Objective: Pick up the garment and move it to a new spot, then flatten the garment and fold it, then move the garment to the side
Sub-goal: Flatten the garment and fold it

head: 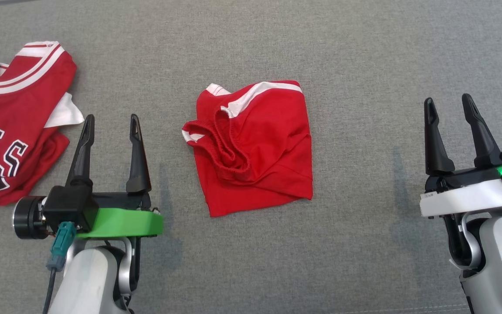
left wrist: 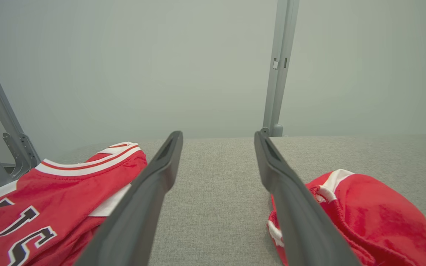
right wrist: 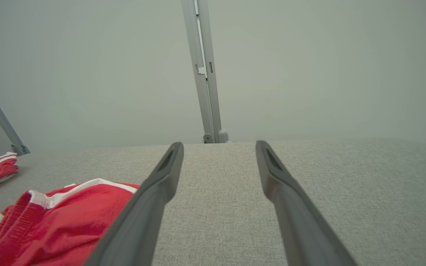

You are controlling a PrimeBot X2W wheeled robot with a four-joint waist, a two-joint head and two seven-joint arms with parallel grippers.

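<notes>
The garment [head: 251, 146] is a pair of red shorts with white stripes, lying crumpled and roughly folded in the middle of the grey cloth surface. It shows at the lower right of the left wrist view [left wrist: 368, 218] and the lower left of the right wrist view [right wrist: 57, 225]. My left gripper [head: 111, 122] hovers open to the garment's left, clear of it, with nothing between its fingers [left wrist: 218, 136]. My right gripper [head: 448, 102] stands open far to the garment's right, also empty [right wrist: 218, 146].
A red jersey [head: 11, 122] with white trim and black lettering lies at the left edge, close to my left gripper [left wrist: 46, 199]. Grey metal posts [left wrist: 279, 66] rise beyond the surface's far edge against a pale wall. Bare grey cloth [head: 364, 131] spreads between the garment and my right gripper.
</notes>
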